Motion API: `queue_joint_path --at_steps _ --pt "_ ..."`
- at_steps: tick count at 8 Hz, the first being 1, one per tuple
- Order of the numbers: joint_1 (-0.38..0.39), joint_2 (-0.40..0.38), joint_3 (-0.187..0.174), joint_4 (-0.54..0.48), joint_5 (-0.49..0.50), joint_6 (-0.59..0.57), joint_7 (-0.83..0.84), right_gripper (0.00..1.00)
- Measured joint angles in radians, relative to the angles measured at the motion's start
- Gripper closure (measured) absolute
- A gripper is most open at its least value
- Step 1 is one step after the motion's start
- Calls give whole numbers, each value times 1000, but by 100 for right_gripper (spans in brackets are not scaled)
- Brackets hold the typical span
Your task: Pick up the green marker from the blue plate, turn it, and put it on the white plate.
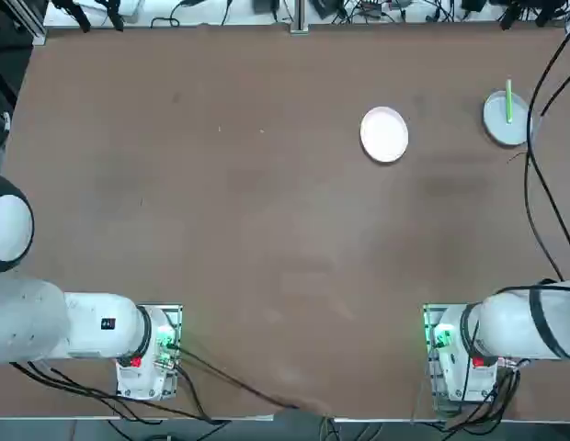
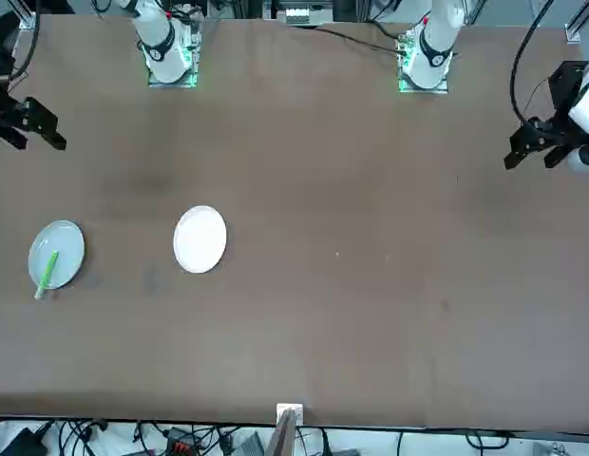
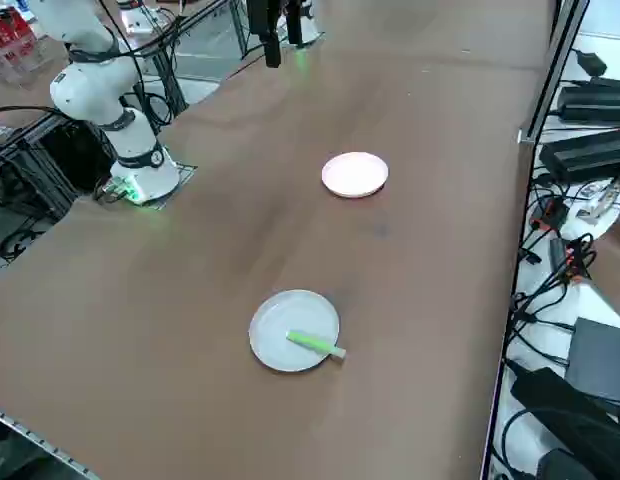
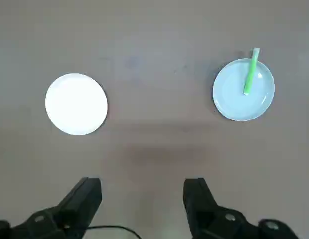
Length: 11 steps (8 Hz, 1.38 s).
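Well, we see the right gripper [image 4: 142, 199] hanging high above the brown desk [image 1: 267, 239], its jaws spread wide and holding nothing. In the wrist view the two black fingers [image 4: 84, 196] frame only bare desk surface between them. The thin, short, bright green marker [image 4: 250, 72] lies well apart from the jaws, out ahead of them and off to one side, so nothing of the gripper touches it.

We find the marker resting on the small round pale grey-blue plate [image 4: 234, 107]. It sits off-centre, with one end over the plate's middle and the other end poking out past the rim [image 3: 337, 351]. In the top view that plate [image 1: 495, 124] sits near the far right corner of the desk, with the marker [image 1: 508, 99] pointing away from the robot.

The small round bright white plate [image 4: 76, 104] lies flat and bare on the desk, well apart from the blue one and closer to the desk's middle. In the front view we see it [image 2: 199, 239] beside the blue plate [image 2: 66, 242], with open desk between them.

We count one green marker, one blue plate and one white plate.
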<state>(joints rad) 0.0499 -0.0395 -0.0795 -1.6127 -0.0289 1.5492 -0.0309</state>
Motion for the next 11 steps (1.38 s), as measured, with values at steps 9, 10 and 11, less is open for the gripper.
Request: queue_joint_path --at_steps 9,10,11 --pt "-140 213 -14 -3 0 250 -60 0" --pt "-186 274 -17 -3 0 322 -118 0" --pt "-232 328 -17 -3 0 382 -189 0"
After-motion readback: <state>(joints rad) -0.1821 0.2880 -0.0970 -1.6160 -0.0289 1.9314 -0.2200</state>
